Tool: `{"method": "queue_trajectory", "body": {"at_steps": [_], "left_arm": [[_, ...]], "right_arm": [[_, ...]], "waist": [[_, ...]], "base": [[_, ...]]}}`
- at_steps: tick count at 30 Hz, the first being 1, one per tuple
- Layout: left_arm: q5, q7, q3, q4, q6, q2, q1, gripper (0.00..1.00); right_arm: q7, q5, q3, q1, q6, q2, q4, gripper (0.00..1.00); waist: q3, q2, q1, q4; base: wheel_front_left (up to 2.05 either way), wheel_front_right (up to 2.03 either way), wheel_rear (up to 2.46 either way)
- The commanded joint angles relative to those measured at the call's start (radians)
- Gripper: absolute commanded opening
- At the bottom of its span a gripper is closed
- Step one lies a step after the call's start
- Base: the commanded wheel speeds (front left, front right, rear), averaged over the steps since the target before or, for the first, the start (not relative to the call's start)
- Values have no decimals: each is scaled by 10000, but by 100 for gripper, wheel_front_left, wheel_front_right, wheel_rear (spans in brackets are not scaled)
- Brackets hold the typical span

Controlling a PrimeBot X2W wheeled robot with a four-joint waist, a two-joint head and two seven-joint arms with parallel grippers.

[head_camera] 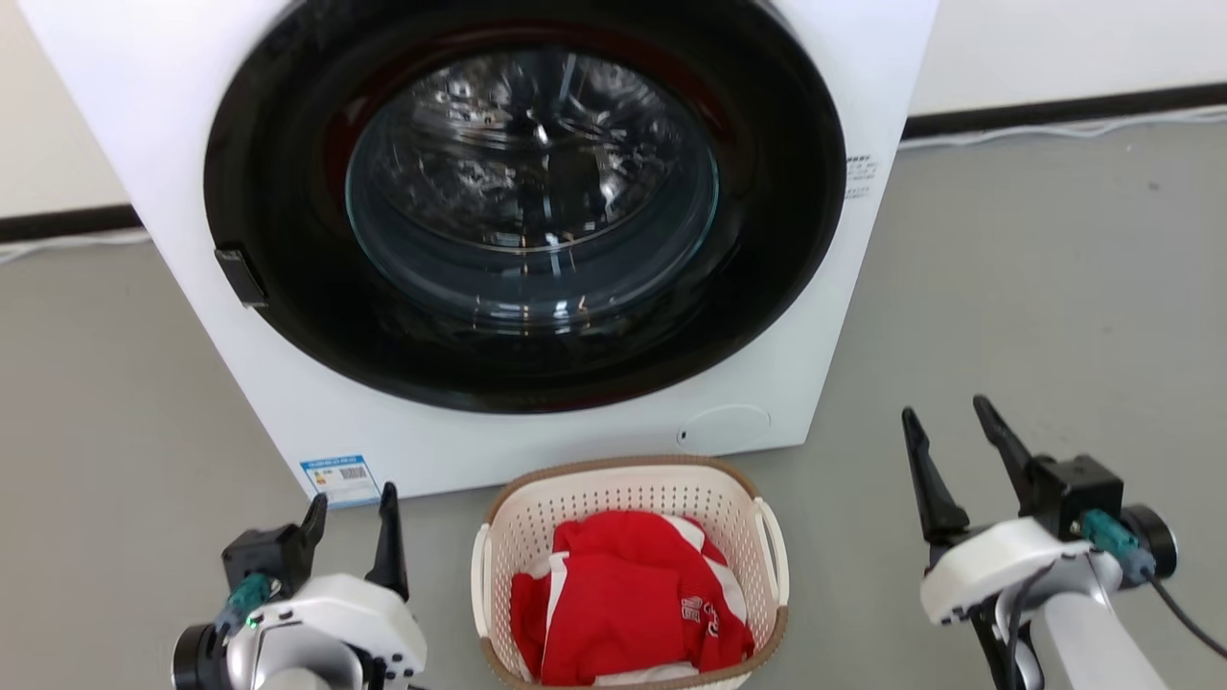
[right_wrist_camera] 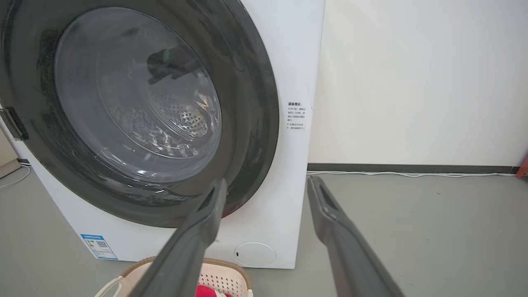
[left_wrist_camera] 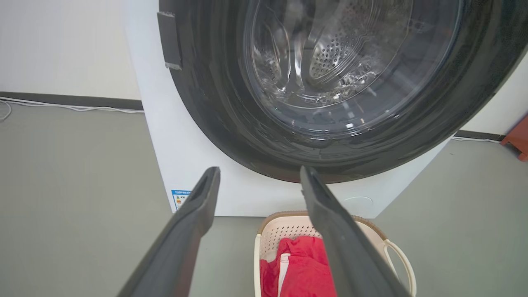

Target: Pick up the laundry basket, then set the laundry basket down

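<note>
Laundry basket (head_camera: 621,498): cream perforated plastic with a brown woven-look rim and white side handles. It stands on the grey floor (head_camera: 1054,287), just in front of the washing machine (head_camera: 173,105), near the robot and between the two grippers. Neither gripper touches it.
Basket contents: a red garment (head_camera: 628,599) with white parts lies bunched inside.
Left gripper (head_camera: 351,503): low at the near left, just left of the basket and apart from it. Its two dark fingers are spread with nothing between them, and they point toward the machine's lower front.
Right gripper (head_camera: 944,410): at the near right, farther from the basket than the left one. Its fingers are spread and empty, above bare floor.
Washing machine: a white front-loader on the far side of the basket. It has a wide dark door ring (head_camera: 268,172) around round glass, and the perforated steel drum shows through. A blue label (head_camera: 340,479) sits at its lower left corner and a round white cap (head_camera: 724,426) at its lower right.
Far edge: a white cable (head_camera: 1064,129) runs along the dark baseboard (head_camera: 1054,105) at the foot of the pale wall.
</note>
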Motion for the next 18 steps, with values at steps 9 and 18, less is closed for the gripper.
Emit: {"method": "queue_trajectory", "body": {"at_steps": [9,18], "left_arm": [[101,-63,729,-664,-66,69,489,100],[117,7,538,-373,2,-125,1225,0]], "right_arm": [[-109,53,176,556,60,76,-434,100],[17,2,-44,1246,-11,293,35,0]], "waist": [[-441,-1,0,-5],[-636,-1,0,25]], "base": [[0,0,0],[0,0,0]]}}
